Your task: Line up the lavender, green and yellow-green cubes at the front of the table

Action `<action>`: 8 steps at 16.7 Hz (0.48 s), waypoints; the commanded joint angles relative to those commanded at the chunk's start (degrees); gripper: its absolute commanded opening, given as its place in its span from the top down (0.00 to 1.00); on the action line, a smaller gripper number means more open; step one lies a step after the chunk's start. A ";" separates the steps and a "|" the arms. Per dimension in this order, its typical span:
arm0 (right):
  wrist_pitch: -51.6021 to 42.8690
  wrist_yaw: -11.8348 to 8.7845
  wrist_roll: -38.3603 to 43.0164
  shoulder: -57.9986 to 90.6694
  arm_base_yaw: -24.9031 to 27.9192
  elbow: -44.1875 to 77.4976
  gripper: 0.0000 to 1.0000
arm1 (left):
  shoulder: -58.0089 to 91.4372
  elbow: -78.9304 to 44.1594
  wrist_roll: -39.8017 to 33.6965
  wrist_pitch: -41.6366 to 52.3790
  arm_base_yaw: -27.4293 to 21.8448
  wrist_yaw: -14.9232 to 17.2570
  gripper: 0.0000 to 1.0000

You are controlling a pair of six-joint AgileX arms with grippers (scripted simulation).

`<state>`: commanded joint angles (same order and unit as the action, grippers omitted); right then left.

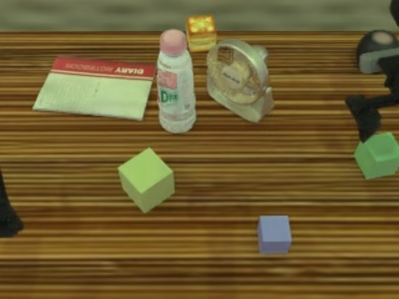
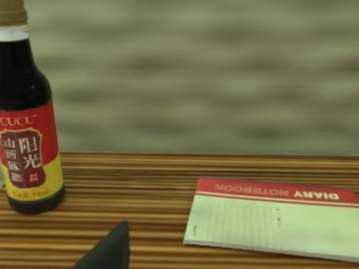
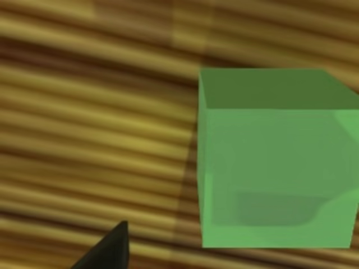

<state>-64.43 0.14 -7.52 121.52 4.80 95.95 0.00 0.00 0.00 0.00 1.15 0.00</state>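
Right hand [image 1: 368, 128] hangs just beyond the green cube [image 1: 378, 155] at the worktop's [image 1: 75, 205] right edge; its grip I cannot tell. Lime cube [image 1: 146, 179] sits mid-left, lavender cube [image 1: 274, 233] near-centre, open wood between them.

Top view looks down; left wrist shares its notebook [image 1: 96, 87]; right wrist close to table [image 3: 84, 140].

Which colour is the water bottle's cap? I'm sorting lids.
Pink, on the clear plastic water bottle's cap; the top view shows it best.

The green cube [image 1: 378, 155] and left hand [image 1: 9, 218] are edge-cropped.
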 joint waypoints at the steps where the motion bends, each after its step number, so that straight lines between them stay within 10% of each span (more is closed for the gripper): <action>1: 0.00 0.00 0.00 0.00 0.00 0.00 0.00 | 0.00 0.00 0.00 0.00 0.00 0.00 0.00; 8: 9.27 0.03 0.02 3.76 -0.03 -5.32 0.00 | 0.00 0.00 0.00 0.00 0.00 0.00 0.00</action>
<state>-55.16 0.17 -7.50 125.28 4.77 90.64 0.00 0.00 0.00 0.00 1.15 0.00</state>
